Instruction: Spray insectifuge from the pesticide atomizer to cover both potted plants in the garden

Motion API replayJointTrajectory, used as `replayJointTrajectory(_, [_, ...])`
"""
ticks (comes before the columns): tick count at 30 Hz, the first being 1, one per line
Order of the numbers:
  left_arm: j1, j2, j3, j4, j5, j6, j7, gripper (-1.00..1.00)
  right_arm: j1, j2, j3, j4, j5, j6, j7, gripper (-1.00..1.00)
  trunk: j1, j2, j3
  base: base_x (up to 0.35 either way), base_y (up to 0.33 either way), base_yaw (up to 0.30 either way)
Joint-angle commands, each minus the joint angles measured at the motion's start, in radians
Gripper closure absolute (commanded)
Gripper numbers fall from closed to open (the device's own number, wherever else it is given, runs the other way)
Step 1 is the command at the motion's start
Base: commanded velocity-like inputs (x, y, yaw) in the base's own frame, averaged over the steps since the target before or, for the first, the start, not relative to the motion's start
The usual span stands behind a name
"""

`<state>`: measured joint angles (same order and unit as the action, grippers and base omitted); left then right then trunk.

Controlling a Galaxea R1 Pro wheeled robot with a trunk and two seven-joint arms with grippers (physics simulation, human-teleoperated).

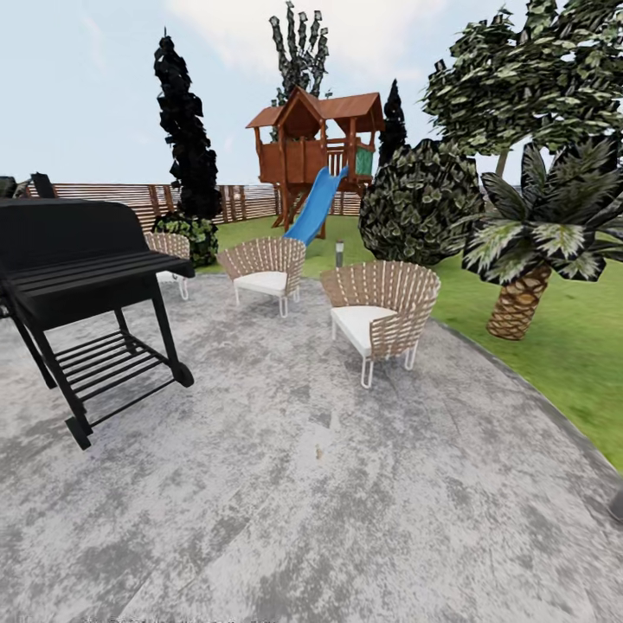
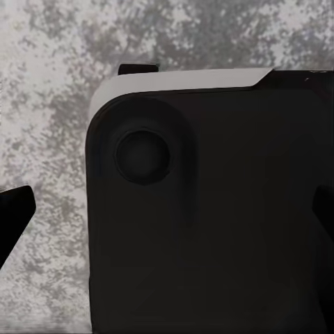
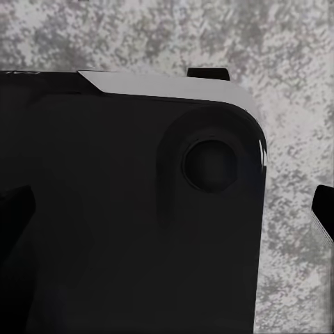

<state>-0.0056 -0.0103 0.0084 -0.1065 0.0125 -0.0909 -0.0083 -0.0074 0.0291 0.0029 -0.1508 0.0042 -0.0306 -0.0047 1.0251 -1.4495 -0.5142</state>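
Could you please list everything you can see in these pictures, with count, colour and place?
Barbecue grill: one, black, left on the patio.
Wicker chairs: three, tan with white cushions, across the patio's far side.
Patio: one, mottled grey, round, underfoot.
Lawn: green, right of and beyond the patio.
Palm: one, green fronds, woven brown trunk, on the right lawn.
Shrub: one, dark broad-leaved, behind the nearest chair.
Playhouse: one, brown wood, with a blue slide, far centre.
Fence: brown slats, far edge.
Path light: one, dark, small, by the slide.
Robot base: black with white edge, under both wrist cameras.
Gripper fingertips: dark, at wrist-view edges.
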Motion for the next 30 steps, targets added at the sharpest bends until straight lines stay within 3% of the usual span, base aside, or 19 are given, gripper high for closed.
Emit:
replayJointTrajectory(1, [-0.001, 0.0, 0.001, 0.001, 0.001, -0.003, -0.001, -1.0, 0.0, 0.0, 0.0, 0.0, 0.0, -0.003, -0.001, -1.0, 0.0, 0.0, -0.001, 0.0, 0.0, 0.284])
replayJointTrajectory(30, [-0.001, 0.0, 0.001, 0.001, 0.001, -0.003, -0.001, -1.0, 0.0, 0.0, 0.0, 0.0, 0.0, -0.003, -0.001, -1.0, 0.0, 0.0, -0.001, 0.0, 0.0, 0.284])
